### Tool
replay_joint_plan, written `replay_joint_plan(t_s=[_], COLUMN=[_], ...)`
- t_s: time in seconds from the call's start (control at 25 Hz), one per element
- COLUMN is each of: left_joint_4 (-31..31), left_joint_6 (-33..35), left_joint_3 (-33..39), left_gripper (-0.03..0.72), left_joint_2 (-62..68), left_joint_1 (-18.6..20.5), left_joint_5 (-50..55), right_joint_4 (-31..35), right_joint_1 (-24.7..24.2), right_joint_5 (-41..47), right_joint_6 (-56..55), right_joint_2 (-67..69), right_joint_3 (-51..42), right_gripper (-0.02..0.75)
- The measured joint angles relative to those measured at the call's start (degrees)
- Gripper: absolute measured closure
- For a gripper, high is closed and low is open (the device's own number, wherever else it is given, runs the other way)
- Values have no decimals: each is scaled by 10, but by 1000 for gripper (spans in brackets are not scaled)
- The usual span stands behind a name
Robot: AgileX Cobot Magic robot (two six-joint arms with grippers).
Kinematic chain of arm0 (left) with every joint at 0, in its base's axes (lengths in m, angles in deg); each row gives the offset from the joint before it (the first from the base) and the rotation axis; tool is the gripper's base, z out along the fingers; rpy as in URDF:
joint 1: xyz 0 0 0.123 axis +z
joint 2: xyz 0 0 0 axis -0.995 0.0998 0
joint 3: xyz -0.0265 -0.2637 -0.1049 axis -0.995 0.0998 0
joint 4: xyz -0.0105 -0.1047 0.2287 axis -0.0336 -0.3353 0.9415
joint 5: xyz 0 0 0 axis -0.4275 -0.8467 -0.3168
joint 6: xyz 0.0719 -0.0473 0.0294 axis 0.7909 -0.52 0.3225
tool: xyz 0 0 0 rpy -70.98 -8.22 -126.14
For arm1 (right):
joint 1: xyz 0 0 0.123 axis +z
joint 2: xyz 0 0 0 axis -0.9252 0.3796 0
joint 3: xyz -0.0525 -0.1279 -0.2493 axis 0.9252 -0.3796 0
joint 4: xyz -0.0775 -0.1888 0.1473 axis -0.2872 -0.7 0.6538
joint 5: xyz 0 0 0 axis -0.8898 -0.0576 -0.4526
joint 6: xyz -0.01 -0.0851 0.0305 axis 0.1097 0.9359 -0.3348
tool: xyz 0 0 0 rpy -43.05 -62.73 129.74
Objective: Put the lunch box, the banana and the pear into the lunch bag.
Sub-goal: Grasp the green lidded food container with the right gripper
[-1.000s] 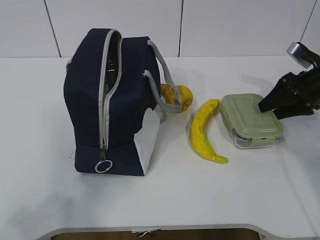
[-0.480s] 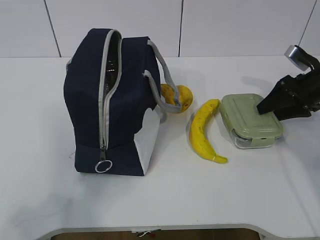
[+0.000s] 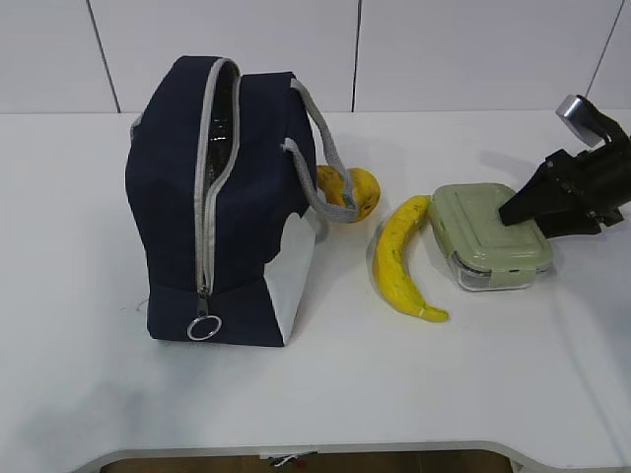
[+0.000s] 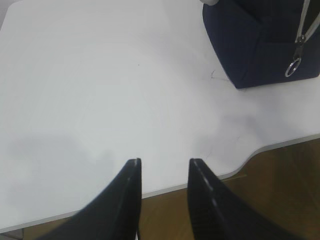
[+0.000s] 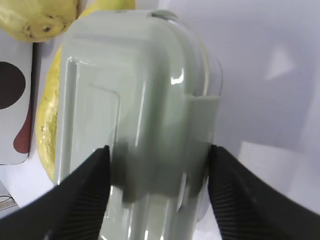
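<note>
The navy lunch bag (image 3: pixel 197 187) stands at the left with its zip open; its corner and ring pull (image 4: pixel 291 67) show in the left wrist view. The pear (image 3: pixel 360 190) lies behind the bag's handles. The banana (image 3: pixel 397 261) lies between the bag and the lunch box (image 3: pixel 483 235). My right gripper (image 3: pixel 513 212) is closing on the lunch box across its green lid (image 5: pixel 145 90), one finger on each long side (image 5: pixel 157 150). The box's right end rests on the table. My left gripper (image 4: pixel 165 162) is open and empty over the table's front left edge.
The white table (image 3: pixel 394 394) ends in a curved front edge (image 4: pixel 235 170) right under the left gripper. In the right wrist view the banana (image 5: pixel 47 130) and pear (image 5: pixel 35 17) lie just left of the box. A white wall stands behind.
The lunch box has shifted slightly left. The bag, the banana and the pear have not moved.
</note>
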Motion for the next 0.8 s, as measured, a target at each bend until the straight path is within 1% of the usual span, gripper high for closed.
replay_joint_plan(t_s=[0.4,0.8], left_joint_4=[0,0], left_joint_6=[0,0], left_joint_3=[0,0], left_gripper=[445,445], left_joint_2=[0,0], left_joint_1=[0,0], left_joint_5=[0,0], right_joint_4=[9,9], right_joint_1=[-1,-1], right_joint_5=[0,0], right_joint_6=[0,0], right_joint_2=[0,0], right_joint_3=[1,1], right_gripper=[364,374])
